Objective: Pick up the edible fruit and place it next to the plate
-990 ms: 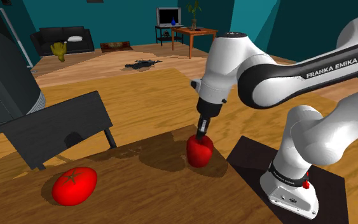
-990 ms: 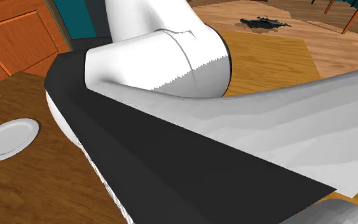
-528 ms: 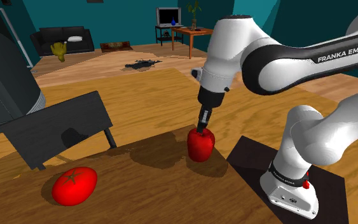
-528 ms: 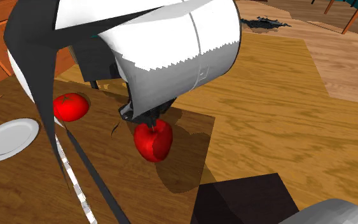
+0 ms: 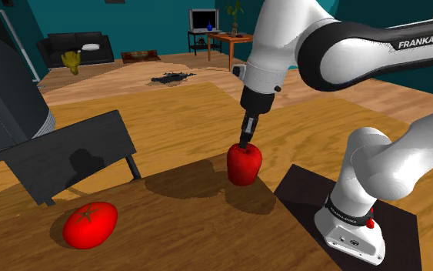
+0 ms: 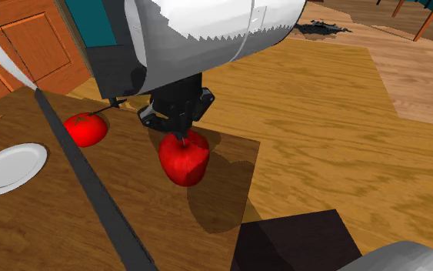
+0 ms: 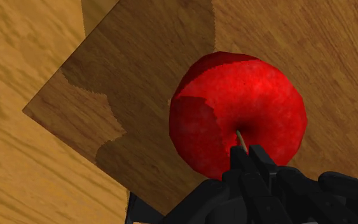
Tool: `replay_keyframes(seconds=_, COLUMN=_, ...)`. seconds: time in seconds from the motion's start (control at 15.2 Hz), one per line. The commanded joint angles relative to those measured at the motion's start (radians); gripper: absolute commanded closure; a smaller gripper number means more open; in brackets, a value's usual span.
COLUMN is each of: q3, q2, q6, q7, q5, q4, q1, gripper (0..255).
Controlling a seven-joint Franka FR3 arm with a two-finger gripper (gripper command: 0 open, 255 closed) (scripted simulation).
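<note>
The only writing that can be read is on the arm [image 5: 361,54]. In the shoulder view, white capitals on its dark band spell "FRANKA EMI", cut off there by the picture's edge.

The gripper [image 5: 244,143] points straight down at a red apple [image 5: 244,165]. Its black fingers [image 7: 246,167] are closed together on the top of the apple, right at the thin stem [image 7: 241,139]. The wrist view shows this best: the tips meet at the dimple, with the stem just ahead of them. The apple appears to hang just clear of the dark wooden table [image 5: 191,231], with its shadow on the wood beneath.

The shoulder view gives the wider room. A red tomato [image 5: 90,224] lies on the table well apart from the apple, toward that view's left and nearer the camera. The black stand [image 5: 299,189] sits just to the apple's lower right. Far behind the apple are a dark sofa [image 5: 76,48] and a small screen [image 5: 203,18] (both tiny).

The second exterior view adds a white plate [image 6: 11,168] — it rests on the table well apart from the apple, farther from it than the tomato is. Orange cabinet doors [image 6: 22,38] stand beyond the plate, away from the apple.

The wrist view adds the ground below: the apple hangs over the table, inside its corner, with paler wood only beyond the table's edges at the left.
</note>
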Motion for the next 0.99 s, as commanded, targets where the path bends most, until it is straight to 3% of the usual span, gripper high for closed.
replay_keyframes(seconds=0.0, q3=-0.002, q2=0.0, q6=-0.026, q7=0.003, q5=-0.002, q4=0.026, q1=-0.001, gripper=255)
replay_keyframes(seconds=0.79, q3=-0.02, q2=0.024, q6=-0.174, q7=0.007, q5=-0.022, q4=0.198, q1=-0.012, gripper=255)
replay_keyframes(seconds=0.92, q3=0.025, q2=0.064, q6=-0.163, q7=0.053, q5=-0.008, q4=0.231, q1=-0.006, gripper=255)
